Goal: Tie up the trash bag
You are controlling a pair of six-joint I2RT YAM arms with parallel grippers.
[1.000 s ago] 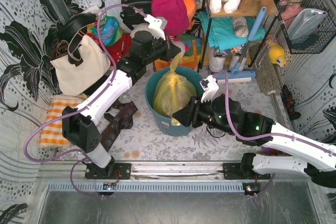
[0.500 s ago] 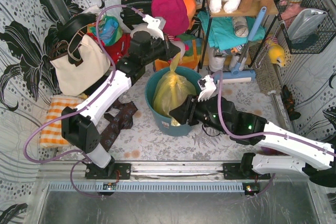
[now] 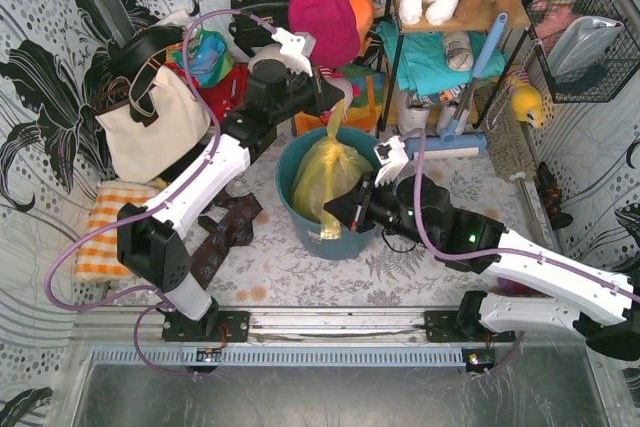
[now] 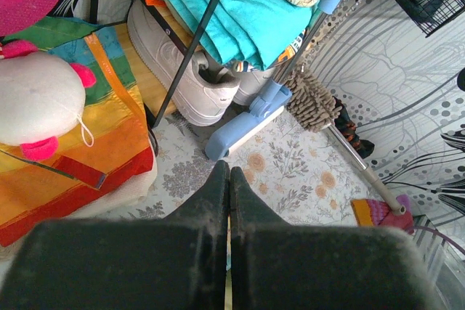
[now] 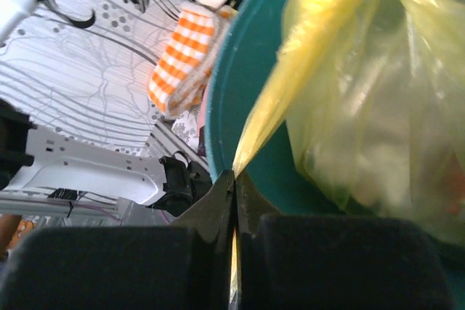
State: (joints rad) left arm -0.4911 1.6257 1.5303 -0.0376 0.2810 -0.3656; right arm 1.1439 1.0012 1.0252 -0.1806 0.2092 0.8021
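The trash bag (image 3: 325, 177) sat in the teal bucket (image 3: 300, 229) at the centre of the scene. Your left gripper (image 3: 338, 99) was clamped on a twisted strand rising past the far rim. Your right gripper (image 5: 234, 177) was pinched shut on a second strand at the near side. In my judgement, you needed both strands kept taut and crossed above the bag's bulk, pulling gently so the thin film did not tear.

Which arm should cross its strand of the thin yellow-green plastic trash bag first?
Left, likely: left gripper holds a long trash bag strand above the round teal bucket; right gripper pinches low by its rim.
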